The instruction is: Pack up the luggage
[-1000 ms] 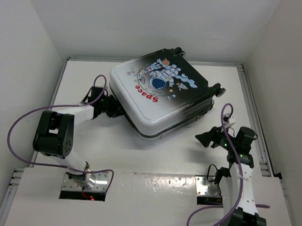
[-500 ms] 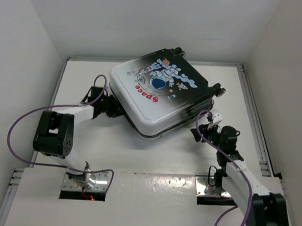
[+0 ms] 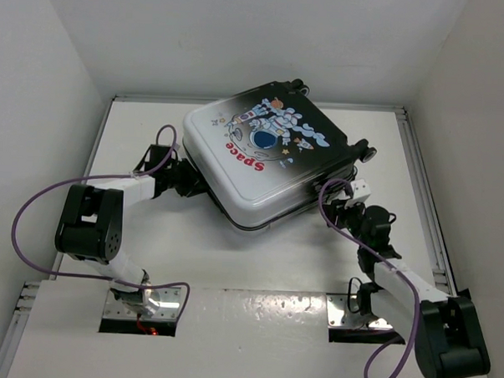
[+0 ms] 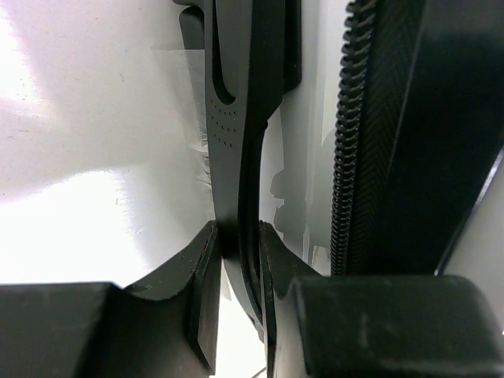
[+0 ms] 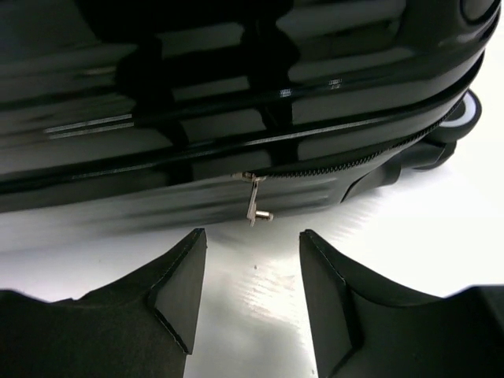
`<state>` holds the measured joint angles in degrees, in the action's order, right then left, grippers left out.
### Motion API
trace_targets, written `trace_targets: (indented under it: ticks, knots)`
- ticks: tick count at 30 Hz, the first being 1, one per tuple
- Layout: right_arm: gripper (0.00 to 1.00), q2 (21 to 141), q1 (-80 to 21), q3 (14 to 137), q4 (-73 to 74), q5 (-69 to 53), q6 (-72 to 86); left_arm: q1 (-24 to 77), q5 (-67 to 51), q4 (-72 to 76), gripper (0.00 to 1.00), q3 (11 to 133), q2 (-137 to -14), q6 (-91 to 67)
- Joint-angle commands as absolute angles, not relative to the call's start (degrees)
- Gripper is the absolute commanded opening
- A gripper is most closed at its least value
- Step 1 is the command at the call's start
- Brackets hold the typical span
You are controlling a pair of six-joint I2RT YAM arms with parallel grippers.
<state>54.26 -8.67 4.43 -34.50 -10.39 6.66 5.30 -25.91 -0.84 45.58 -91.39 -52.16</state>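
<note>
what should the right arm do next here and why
Probably ease the right gripper forward and shut it on the zipper pull: its jaws are open, the pull hangs ahead, centred on the gap, and the left gripper clamps the handle of the luggage.

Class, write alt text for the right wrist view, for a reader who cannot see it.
The open right pincer faces the glossy black side of the luggage on a white table. A small metal zipper pull hangs from the zip line, just above the pincer's gap.
</note>
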Motion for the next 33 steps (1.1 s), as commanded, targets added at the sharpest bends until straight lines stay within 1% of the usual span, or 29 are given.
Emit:
trace_targets:
  ticks: [1,6,10,11,12,13,16,17,19,22,25,30,33]
  knots:
    - [0.49,55.98,-8.96,7.38,-40.16,-9.23,5.89,3.16,-23.29,-0.09,0.00,45.35,-92.02,-49.39]
    - [0.45,59.05,-8.18,9.13,-42.54,-11.51,6.33,3.16,-23.29,-0.09,0.00,45.35,-92.02,-49.39]
    - [0.38,62.57,-8.18,10.19,-43.33,-12.83,6.42,3.16,-23.91,0.44,0.00,44.82,-92.02,-49.92]
    - [0.34,62.84,-8.17,10.20,-43.77,-12.92,6.42,3.16,-24.43,0.96,0.00,44.82,-92.02,-49.92]
    - [0.32,63.02,-8.17,10.46,-44.03,-13.09,6.42,3.16,-24.43,0.97,0.00,44.82,-92.02,-50.44]
    - [0.27,63.71,-8.35,10.63,-44.38,-13.01,6.24,3.16,-25.04,0.97,0.00,44.82,-92.02,-50.45]
    - [0.18,65.21,-7.48,11.42,-44.38,-13.88,6.59,3.16,-25.75,1.49,0.00,44.82,-92.02,-50.98]
    - [0.10,65.39,-7.47,11.51,-44.38,-13.97,6.59,3.16,-26.36,1.49,0.00,44.82,-92.02,-50.98]
    - [0.01,65.57,-7.73,11.69,-44.65,-14.15,6.59,2.55,-26.37,1.49,0.00,44.82,-92.02,-50.98]
    - [0.00,64.96,-7.12,11.34,-44.12,-14.15,6.15,1.24,-27.68,0.70,0.00,44.82,-91.49,-50.45]
    - [0.00,64.60,-5.20,10.37,-43.07,-14.15,5.01,-0.61,-28.38,-3.59,0.00,45.69,-91.49,-46.17]
    - [0.00,63.90,-1.33,10.02,-41.75,-13.98,4.49,-7.46,-29.53,-10.26,0.00,48.86,-92.02,-41.32]
    - [0.00,64.95,-0.35,10.90,-42.27,-13.80,3.96,-11.59,-29.53,-11.42,0.00,50.10,-92.02,-39.29]
